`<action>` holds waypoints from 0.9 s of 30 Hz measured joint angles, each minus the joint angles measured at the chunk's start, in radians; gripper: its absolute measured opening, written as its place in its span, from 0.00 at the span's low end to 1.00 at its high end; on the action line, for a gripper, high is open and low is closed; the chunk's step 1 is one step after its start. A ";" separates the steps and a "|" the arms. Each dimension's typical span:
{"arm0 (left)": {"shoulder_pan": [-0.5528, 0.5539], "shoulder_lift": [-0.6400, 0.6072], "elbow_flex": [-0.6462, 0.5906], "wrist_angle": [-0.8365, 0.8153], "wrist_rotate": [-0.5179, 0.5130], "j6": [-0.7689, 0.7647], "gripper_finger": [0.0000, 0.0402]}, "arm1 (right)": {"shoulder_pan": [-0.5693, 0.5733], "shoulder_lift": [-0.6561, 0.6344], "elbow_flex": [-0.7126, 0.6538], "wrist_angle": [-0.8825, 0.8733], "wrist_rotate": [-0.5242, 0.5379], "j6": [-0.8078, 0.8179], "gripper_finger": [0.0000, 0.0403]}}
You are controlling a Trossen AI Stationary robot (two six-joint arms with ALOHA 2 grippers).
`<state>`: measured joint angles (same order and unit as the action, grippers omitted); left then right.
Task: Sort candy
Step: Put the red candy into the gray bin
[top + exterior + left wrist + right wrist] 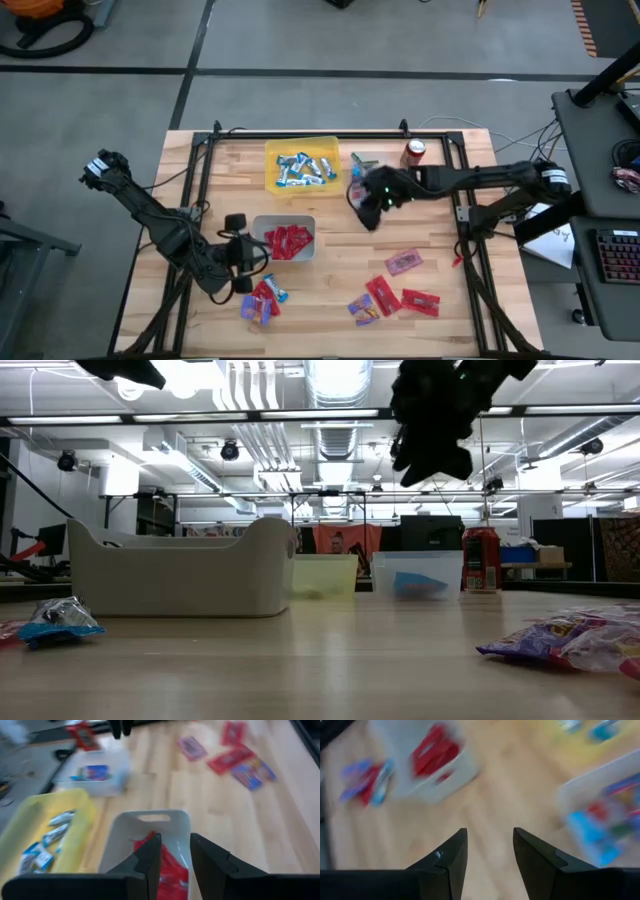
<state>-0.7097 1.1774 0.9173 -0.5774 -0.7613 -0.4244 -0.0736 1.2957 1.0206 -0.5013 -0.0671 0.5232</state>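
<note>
Sorting continues: we find the left gripper (172, 852) over the white plastic bin (262, 226) of red packets (288, 241), jaws parted a little and empty. The right gripper (490, 845) hangs open and empty beside the clear bin (358, 163). Loose mixed candy (392, 294) lies on the wooden table (330, 280). We judge that the left has nothing to release.
</note>
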 joint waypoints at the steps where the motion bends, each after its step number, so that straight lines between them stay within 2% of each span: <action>1: 0.002 0.000 -0.002 0.004 0.030 0.037 0.21 | 0.025 0.000 0.000 -0.012 -0.026 -0.001 0.37; 5: 0.019 0.000 -0.011 0.034 0.121 0.161 0.18 | 0.137 0.029 0.000 -0.107 -0.053 -0.042 0.37; 9: 0.056 -0.001 -0.025 0.082 0.197 0.260 0.15 | 0.249 0.084 0.000 -0.214 -0.029 -0.056 0.37; 13: 0.119 -0.011 -0.083 0.225 0.346 0.395 0.11 | 0.339 0.135 0.000 -0.305 -0.012 -0.059 0.37; 17: 0.208 -0.046 -0.156 0.343 0.477 0.442 0.10 | 0.408 0.179 0.000 -0.390 -0.011 -0.060 0.38; 22: 0.291 -0.096 -0.226 0.440 0.510 0.442 0.09 | 0.477 0.236 0.000 -0.445 -0.011 -0.043 0.38; 27: 0.324 -0.128 -0.261 0.520 0.509 0.449 0.09 | 0.515 0.294 -0.001 -0.444 0.007 -0.045 0.38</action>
<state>-0.3855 1.0497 0.6563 -0.0577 -0.2520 0.0249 0.4411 1.5896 1.0199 -0.9456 -0.0605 0.4784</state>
